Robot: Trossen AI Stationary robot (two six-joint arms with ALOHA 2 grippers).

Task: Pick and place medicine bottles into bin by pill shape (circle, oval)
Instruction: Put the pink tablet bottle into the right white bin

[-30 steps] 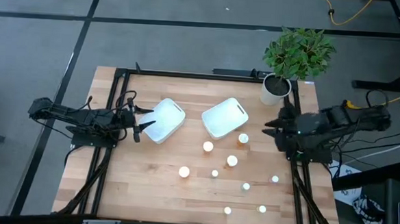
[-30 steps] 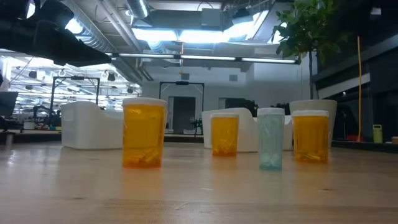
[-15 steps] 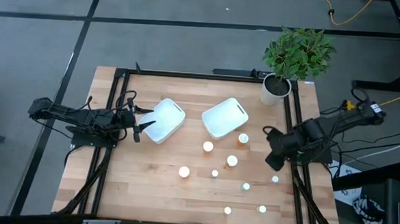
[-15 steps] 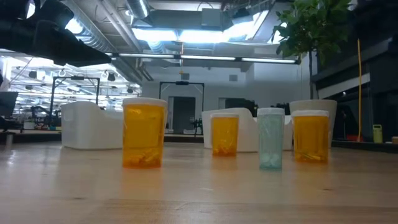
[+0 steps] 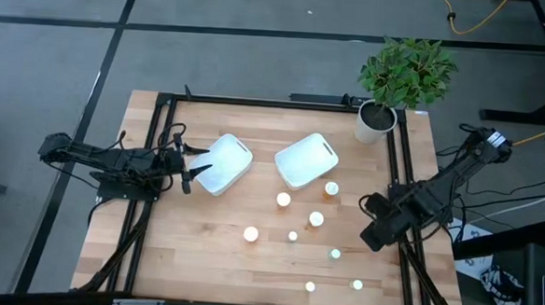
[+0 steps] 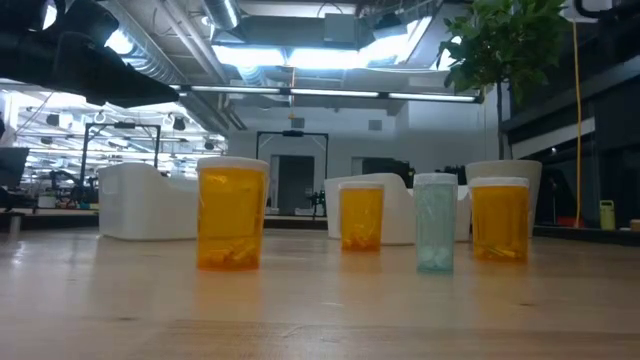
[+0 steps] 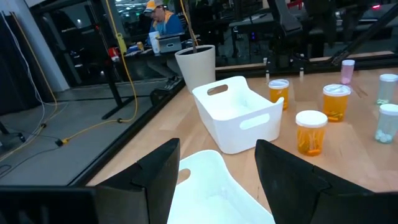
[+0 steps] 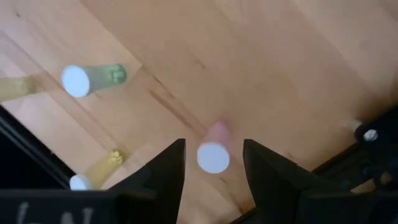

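Several small medicine bottles with pale caps stand on the wooden table, among them an orange one [image 5: 283, 199] and a pale green one [image 5: 335, 254]. My right gripper [image 5: 373, 237] points down near the table's right edge, open. In the right wrist view its fingers [image 8: 168, 168] stand on either side of a pink bottle [image 8: 213, 158], above it and apart from it. My left gripper [image 5: 189, 171] waits at the left, level and open, at the edge of the left white bin [image 5: 225, 164]. A second white bin [image 5: 307, 159] lies beside it.
A white plant pot [image 5: 375, 121] with a green plant stands at the far right corner. A black frame rail [image 5: 402, 206] runs along the table's right edge beside my right arm. Bare wood lies at the near left. A green bottle [image 8: 87, 79] stands near the pink one.
My right gripper has swung from beside the plant pot toward the table's near edge and down, tipping from slanted to pointing almost straight down and rolling about its own line. It now hangs over the pink bottle. No bottle has moved.
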